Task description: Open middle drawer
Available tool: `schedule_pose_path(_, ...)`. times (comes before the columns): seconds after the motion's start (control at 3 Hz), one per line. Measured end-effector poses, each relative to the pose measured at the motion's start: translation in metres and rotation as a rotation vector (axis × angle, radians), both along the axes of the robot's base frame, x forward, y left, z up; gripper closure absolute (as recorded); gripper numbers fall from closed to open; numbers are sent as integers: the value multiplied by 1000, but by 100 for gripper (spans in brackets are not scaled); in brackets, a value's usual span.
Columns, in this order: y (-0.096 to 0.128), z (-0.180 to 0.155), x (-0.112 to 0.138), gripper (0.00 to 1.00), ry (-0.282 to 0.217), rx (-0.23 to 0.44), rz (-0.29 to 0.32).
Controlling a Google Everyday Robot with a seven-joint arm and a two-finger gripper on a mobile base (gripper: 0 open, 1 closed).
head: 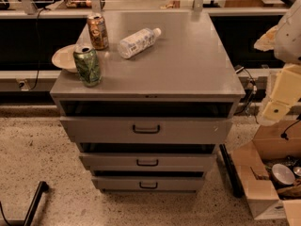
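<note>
The grey metal cabinet (188,60) stands in the middle of the camera view with three drawers stacked in its front. The middle drawer (188,163) is the second one, a low front with a small dark bar handle (147,162). A dark gap shows above its front, and none of its interior is visible. The taller top drawer (188,131) is above it and the lowest drawer (117,183) below. My gripper (275,111), cream-coloured, hangs at the right edge of the view, beside the cabinet's right side and well apart from the handle.
On the cabinet top stand a green can (87,65) and a brown can (97,31), with a plastic bottle (138,42) lying on its side. A white bowl (63,58) is at the left edge. An open cardboard box (263,173) sits on the floor at right, and a black bar (35,204) at lower left.
</note>
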State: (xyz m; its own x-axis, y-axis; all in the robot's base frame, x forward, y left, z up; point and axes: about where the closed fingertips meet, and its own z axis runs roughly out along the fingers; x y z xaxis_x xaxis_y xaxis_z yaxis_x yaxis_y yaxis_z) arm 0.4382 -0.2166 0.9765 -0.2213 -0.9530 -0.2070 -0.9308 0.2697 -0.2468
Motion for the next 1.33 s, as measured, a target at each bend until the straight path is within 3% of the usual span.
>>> schedule_pose_path(0.33,0,0,0,0,0,0,0)
schedule_pose_path(0.67,4,-23,3,0,-21,31,26)
schedule_pose_path(1.0,23,-61,-22,0,-77,64,130)
schedule_pose_path(1.33,25,-105,-30,0,-92,55,173)
